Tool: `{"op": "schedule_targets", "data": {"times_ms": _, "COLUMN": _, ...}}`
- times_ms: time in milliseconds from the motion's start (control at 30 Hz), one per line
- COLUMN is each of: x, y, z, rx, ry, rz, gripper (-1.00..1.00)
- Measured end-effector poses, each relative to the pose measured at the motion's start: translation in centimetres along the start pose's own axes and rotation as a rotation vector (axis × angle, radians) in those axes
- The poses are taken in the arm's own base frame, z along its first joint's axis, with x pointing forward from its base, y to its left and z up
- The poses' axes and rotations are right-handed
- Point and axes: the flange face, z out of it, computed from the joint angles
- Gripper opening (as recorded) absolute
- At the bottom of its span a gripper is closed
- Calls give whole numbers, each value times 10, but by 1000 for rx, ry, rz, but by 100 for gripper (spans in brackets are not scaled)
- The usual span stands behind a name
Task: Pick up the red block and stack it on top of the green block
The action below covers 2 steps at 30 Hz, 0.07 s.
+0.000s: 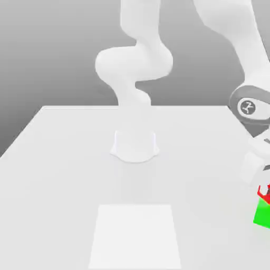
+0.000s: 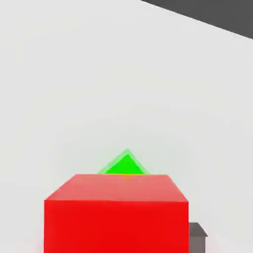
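The red block (image 2: 116, 217) is seen closest in the hand view, filling the lower middle of that frame, with a dark fingertip (image 2: 197, 236) showing just beside its lower right edge. A corner of the green block (image 2: 124, 165) is seen past the red block's top edge, near the centre of that frame, against the pale table (image 2: 99, 74). In the exterior view both blocks are found at the right edge of the frame, low down: the red block (image 1: 264, 192) is seen directly above the green block (image 1: 262, 213), and whether the two touch cannot be told. The white arm (image 1: 138, 63) is seen rising from its round base (image 1: 135, 145) at the middle of the table (image 1: 63, 169) and bending over to the right edge, where the gripper (image 1: 262, 184) is placed around the red block. Whether the claw is clamped on the red block or merely open around it cannot be told. A lighter square patch (image 1: 136, 234) is marked on the table at the lower centre of the frame.
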Motion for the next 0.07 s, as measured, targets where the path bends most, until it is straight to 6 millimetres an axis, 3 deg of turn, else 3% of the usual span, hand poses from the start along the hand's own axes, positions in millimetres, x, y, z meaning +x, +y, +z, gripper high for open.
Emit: {"op": "schedule_targets", "data": {"times_ms": 67, "x": 0, "y": 0, "z": 0, "rx": 0, "ry": 0, "rz": 0, "gripper": 100}}
